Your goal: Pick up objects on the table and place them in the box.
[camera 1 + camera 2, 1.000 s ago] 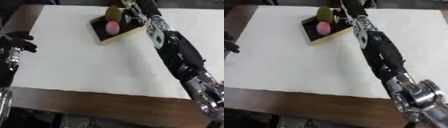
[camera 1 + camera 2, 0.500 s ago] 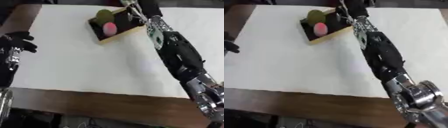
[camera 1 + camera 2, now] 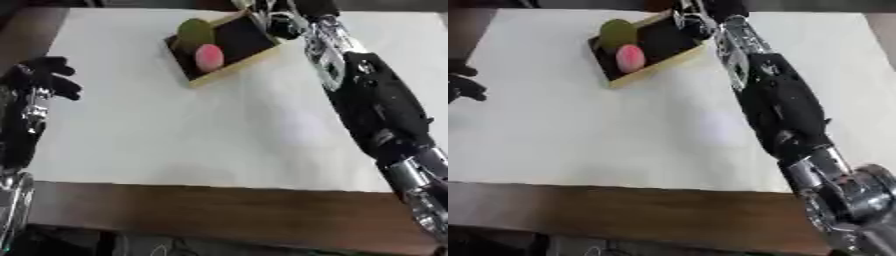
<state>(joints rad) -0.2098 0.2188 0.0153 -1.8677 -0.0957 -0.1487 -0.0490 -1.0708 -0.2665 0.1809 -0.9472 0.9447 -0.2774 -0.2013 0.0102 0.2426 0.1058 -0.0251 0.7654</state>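
The box [image 3: 229, 49], a shallow dark tray with pale wooden walls, is being seen at the far middle of the white-covered table [image 3: 210, 135], lying askew with its long axis running from its near-left corner up to its far-right corner. A green object [image 3: 195, 31] is lying in its far-left part and a pink object [image 3: 208, 57] just nearer than that, the two touching or nearly so. The right hand [image 3: 278, 22] is being held at the far-right corner of the box, over or against its rim, so the box lies to the left of and slightly nearer than that hand; whether its fingers are curled or straight cannot be told. The left hand [image 3: 45, 80] is being kept well apart from the box, off to its near left by the table's edge, fingers relaxed and spread, holding nothing. The right hand is therefore judged the nearer one. Compared with the earlier frames, the green object is lying further left inside the box and the pink one about where it was, while the box is being shown turned slightly, a shift that could be the camera's.
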